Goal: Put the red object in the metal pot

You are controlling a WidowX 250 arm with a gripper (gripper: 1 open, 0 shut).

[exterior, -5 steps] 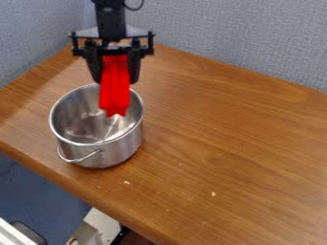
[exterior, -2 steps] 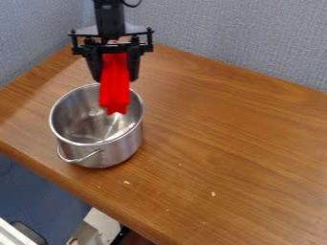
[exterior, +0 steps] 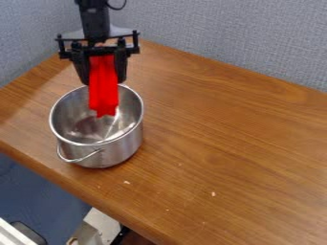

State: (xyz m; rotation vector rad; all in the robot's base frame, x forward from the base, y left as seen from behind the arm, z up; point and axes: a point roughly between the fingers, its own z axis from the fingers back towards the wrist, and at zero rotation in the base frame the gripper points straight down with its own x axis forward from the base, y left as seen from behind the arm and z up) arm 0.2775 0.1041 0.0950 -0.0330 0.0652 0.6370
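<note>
The gripper (exterior: 101, 59) is closed on the red block (exterior: 103, 86), holding it by its upper end. The block hangs below the black fingers, long side close to upright, and its lower end overlaps the opening of the pot (exterior: 98, 129) in the view. Whether that end is already below the rim or just above it, I cannot tell; nor can I tell whether the block touches the pot.

The pot is round, shiny and silver, and stands upright on the wooden counter (exterior: 230, 144), near the counter's left edge in the view. Its mouth faces up, and part of the bare inner wall and floor shows around the block. The thin wire handle (exterior: 80, 156) hangs down against the outside of the pot, on the side nearest the camera.

The black arm (exterior: 94, 19) comes in from the top of the view, above the far part of the counter, with a dark cable (exterior: 118, 7) looping beside it. Grey textured panels (exterior: 243, 38) stand behind the counter and along its left side.
</note>
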